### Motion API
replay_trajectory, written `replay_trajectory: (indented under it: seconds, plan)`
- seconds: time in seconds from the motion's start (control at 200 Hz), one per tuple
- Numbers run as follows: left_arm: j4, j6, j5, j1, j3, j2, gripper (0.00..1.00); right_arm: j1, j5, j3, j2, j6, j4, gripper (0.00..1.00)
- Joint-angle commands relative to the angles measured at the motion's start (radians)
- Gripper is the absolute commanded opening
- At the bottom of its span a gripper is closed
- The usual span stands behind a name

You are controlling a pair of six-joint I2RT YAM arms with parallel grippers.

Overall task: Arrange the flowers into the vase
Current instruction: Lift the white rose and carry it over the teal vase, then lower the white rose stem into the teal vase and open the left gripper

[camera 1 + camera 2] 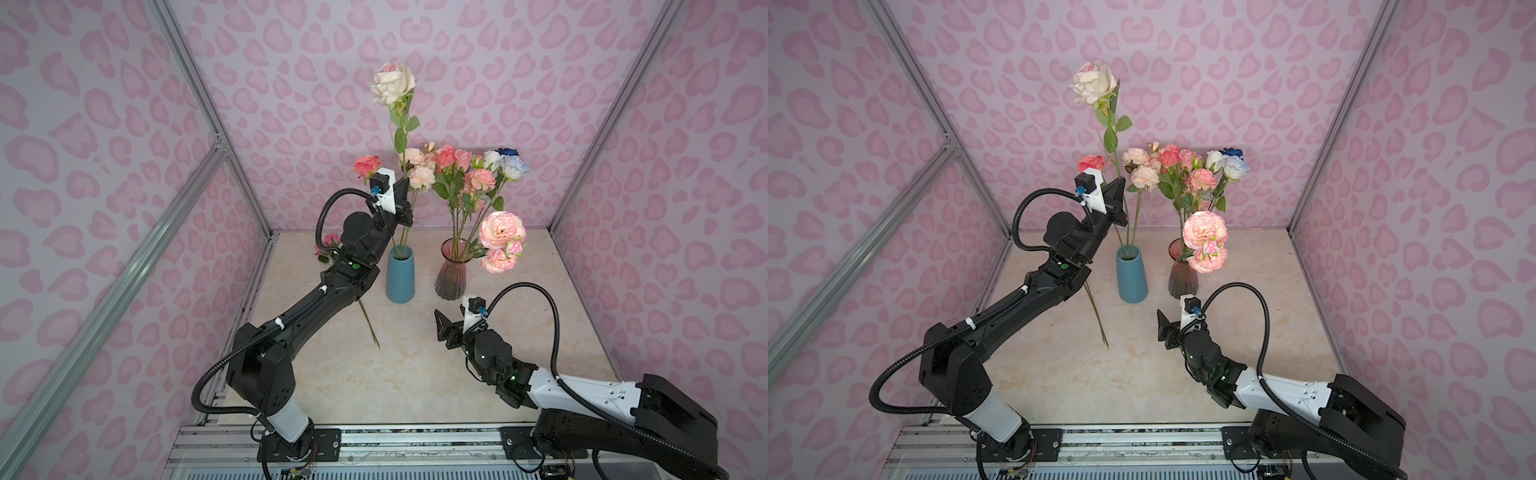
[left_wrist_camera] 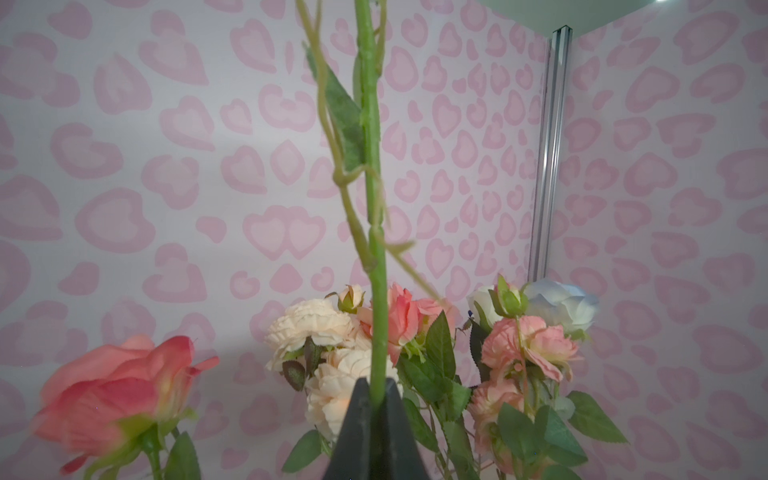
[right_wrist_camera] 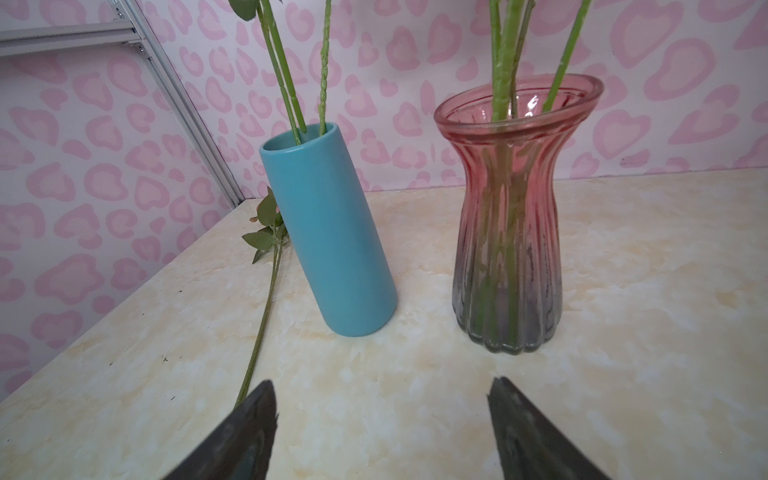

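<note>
Two vases side by side toward the back of the marbled table [image 1: 395,386], close but not touching: a blue vase [image 1: 400,276] on the left, a ribbed pink glass vase [image 1: 452,272] on the right. Raised above the blue vase, the left gripper [image 1: 404,185], jaws clenched on the green stem [image 2: 376,291] of a tall cream rose [image 1: 392,83]; bloom well above every other flower, stem running down below the jaws toward the blue vase's mouth. Three stems entering that mouth in the right wrist view. Just beside the left gripper, a coral rose [image 1: 368,166] on one side and cream peonies [image 1: 419,168] on the other. Standing in the pink glass vase, a bunch of pink and coral roses [image 1: 453,160], white and blue roses [image 1: 509,164] and two large pink peonies [image 1: 500,237] drooping over the right side. One more pink flower [image 1: 331,241] flat on the table left of the blue vase, bloom partly hidden behind the left arm, its long bare stalk [image 1: 370,324] pointing toward the front. Low over the table in front of the pink glass vase, the right gripper [image 1: 441,326], jaws spread wide, nothing between them.
</note>
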Motion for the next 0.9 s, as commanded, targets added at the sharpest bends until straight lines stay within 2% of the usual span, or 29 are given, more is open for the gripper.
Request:
replay_trajectory:
  seconds: [0.0, 0.215, 0.545, 0.765, 0.895]
  plan:
    - [0.066, -0.039, -0.020, -0.001, -0.045, 0.004, 0.12, 0.001, 0.014, 0.003, 0.005, -0.008, 0.018, 0.81]
    - [0.064, -0.042, -0.064, -0.018, -0.168, -0.025, 0.14, -0.001, 0.004, 0.011, 0.017, 0.002, 0.012, 0.81]
    - [0.034, -0.050, -0.105, -0.022, -0.261, -0.080, 0.18, 0.001, 0.000, 0.020, 0.029, 0.008, 0.002, 0.81]
    - [-0.020, -0.046, -0.111, -0.022, -0.268, -0.122, 0.27, 0.000, -0.008, 0.024, 0.035, 0.009, -0.002, 0.81]
    - [-0.082, -0.073, -0.122, -0.022, -0.301, -0.209, 0.33, 0.001, -0.017, 0.025, 0.031, 0.007, -0.003, 0.81]
